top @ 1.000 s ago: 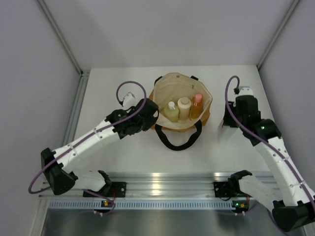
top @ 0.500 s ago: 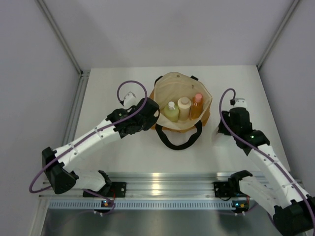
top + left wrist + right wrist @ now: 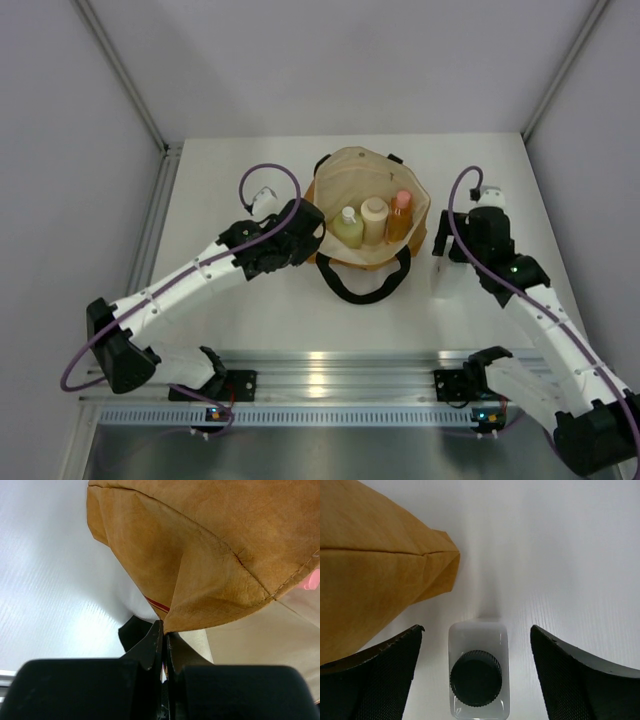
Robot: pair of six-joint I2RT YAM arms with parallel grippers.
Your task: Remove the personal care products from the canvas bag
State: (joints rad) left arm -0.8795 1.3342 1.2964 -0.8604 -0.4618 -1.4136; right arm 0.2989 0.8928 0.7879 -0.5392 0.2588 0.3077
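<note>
No word, brand or number can be read in any view. The canvas bag (image 3: pixel 345 175) has a small dark mark on its cream lining near the far rim, too small to make out. In the left wrist view a thin red strip (image 3: pixel 156 603) at its seam shows no letters. The white bottle (image 3: pixel 479 645) is seen cap-on from above, its sides hidden. The yellow-green bottle (image 3: pixel 348 228), cream-beige bottle (image 3: pixel 374 220) and orange bottle (image 3: pixel 400 217) are too small to read.
</note>
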